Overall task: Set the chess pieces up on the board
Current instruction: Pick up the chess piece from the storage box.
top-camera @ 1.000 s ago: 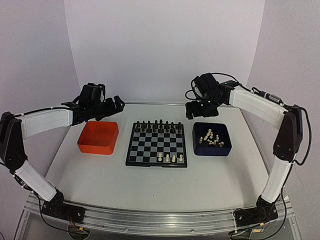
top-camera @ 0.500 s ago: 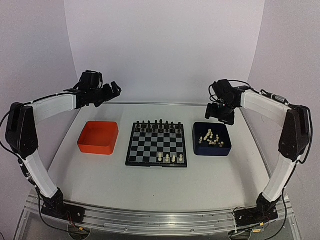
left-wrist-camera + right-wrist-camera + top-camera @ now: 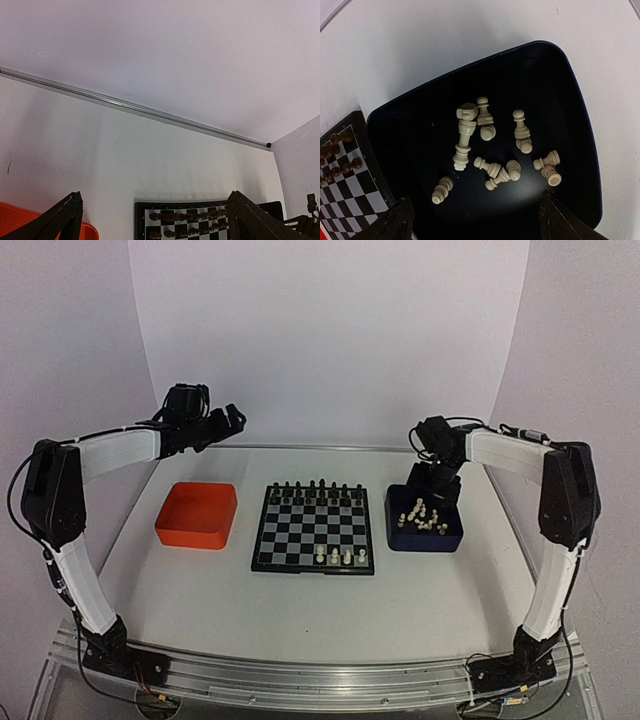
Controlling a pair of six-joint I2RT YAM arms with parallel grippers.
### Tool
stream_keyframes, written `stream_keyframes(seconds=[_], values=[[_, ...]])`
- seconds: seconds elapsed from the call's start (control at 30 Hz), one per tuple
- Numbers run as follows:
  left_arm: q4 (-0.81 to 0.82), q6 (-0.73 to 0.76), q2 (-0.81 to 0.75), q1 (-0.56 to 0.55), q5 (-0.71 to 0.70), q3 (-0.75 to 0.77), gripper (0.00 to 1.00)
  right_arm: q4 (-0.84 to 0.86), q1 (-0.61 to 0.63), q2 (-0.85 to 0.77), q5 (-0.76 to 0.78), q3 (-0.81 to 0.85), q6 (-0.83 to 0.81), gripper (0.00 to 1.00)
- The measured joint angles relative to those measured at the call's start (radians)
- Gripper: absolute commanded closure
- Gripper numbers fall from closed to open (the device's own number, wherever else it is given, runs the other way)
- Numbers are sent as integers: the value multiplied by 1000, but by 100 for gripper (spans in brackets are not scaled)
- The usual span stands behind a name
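Observation:
The board (image 3: 258, 540) lies mid-table, with dark figures along its far rows and four cream chess pieces (image 3: 340, 556) on its near row. Several more cream chess pieces (image 3: 422, 517) lie tumbled in the dark blue tray (image 3: 425, 545). My right gripper (image 3: 437, 483) hangs over that tray's far side. In the right wrist view it (image 3: 477, 220) is open above the loose pieces (image 3: 492, 167) and holds nothing. My left gripper (image 3: 225, 422) is raised at the far left, behind the orange tray. It (image 3: 155, 220) is open and empty, facing the board's far edge (image 3: 140, 220).
An orange tray (image 3: 197, 515) with nothing in it sits left of the board. The dark figures (image 3: 315, 490) fill the board's far two rows. White walls close in the table at the back and on both sides.
My right gripper swung right and down, from beside the tray's far left corner to over its far side, its jaws narrowing slightly. My left arm rose and pulled back from the orange tray.

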Motion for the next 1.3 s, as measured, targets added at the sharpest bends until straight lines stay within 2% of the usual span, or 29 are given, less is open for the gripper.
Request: stream_keyframes(seconds=[0.17, 0.43, 0.87, 1.3], values=[[24, -1, 30, 21, 25, 11, 0, 1, 0, 71, -22, 30, 19, 27], [31, -5, 36, 37, 52, 14, 0, 5, 0, 182, -49, 117, 35, 50], [31, -9, 36, 37, 70, 12, 0, 3, 0, 274, -60, 164, 23, 62], [31, -16, 36, 37, 78, 12, 0, 3, 0, 313, -56, 178, -1, 67]])
